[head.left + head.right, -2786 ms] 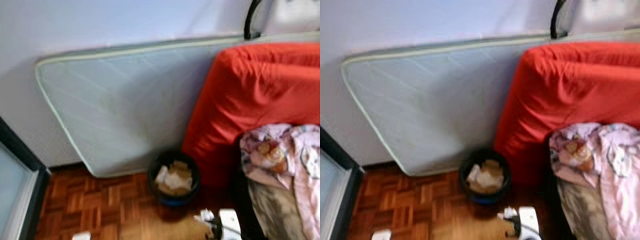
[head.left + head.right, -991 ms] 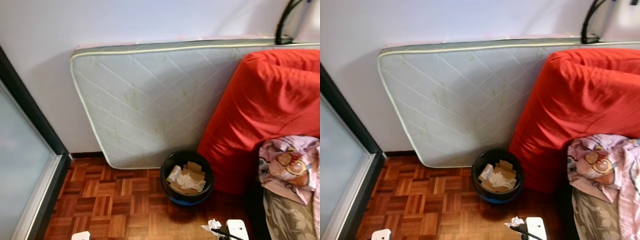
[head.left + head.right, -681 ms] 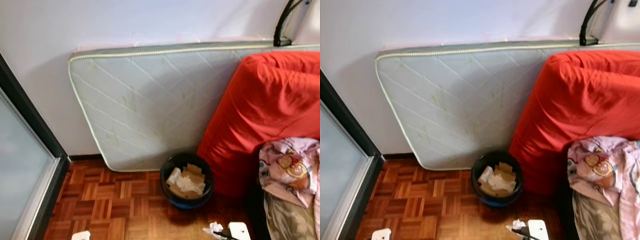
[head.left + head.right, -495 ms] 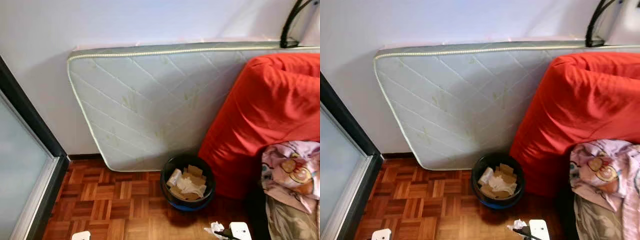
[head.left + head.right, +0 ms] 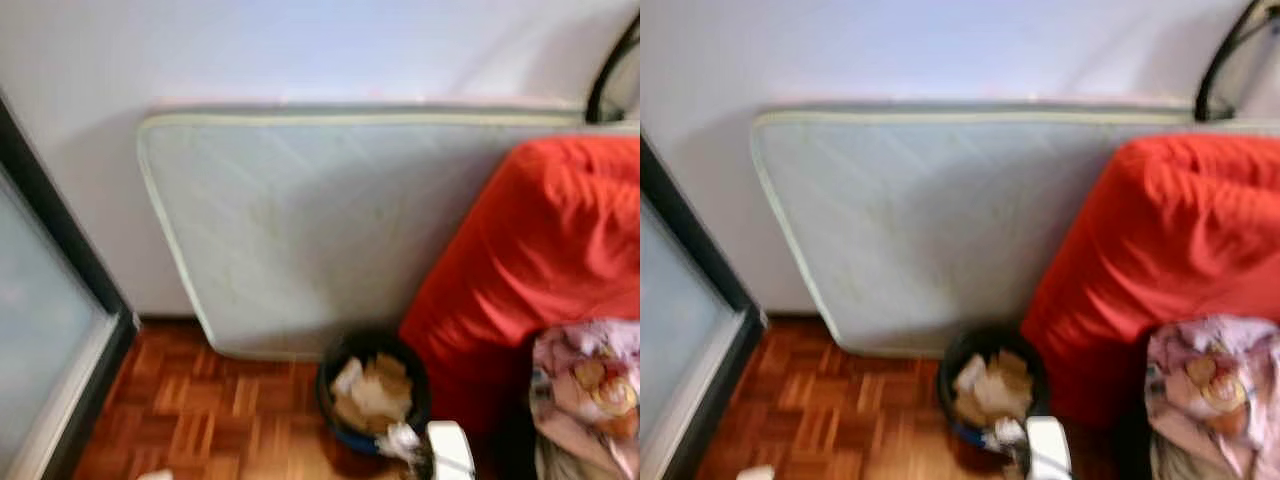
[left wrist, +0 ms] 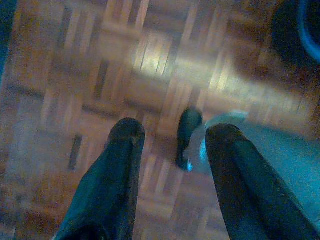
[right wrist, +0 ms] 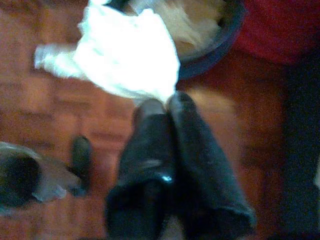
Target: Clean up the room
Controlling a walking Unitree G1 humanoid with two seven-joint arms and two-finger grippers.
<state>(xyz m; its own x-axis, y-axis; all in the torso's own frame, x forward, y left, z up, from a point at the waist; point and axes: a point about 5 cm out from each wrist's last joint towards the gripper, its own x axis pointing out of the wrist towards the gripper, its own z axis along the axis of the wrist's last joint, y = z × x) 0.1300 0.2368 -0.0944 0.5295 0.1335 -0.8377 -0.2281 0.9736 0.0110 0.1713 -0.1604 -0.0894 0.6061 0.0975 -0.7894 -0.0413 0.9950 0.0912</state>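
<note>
Right gripper point(image 7: 162, 102), clamped on tissue wad point(image 7: 127, 55), now nearer bin point(image 5: 372, 395); left gripper point(image 6: 175, 135) fingers apart, empty; no legible text.

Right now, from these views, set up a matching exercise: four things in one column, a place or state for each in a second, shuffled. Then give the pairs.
Things:
1. white crumpled tissue
2. black bin
3. pale mattress
4. left gripper

Places or states:
A. leaning on its side against the wall
B. open, above the wooden floor
C. pinched between the right gripper's shut fingers
D. on the floor, holding paper and cardboard scraps

Pairs: 1-C, 2-D, 3-A, 4-B
</note>
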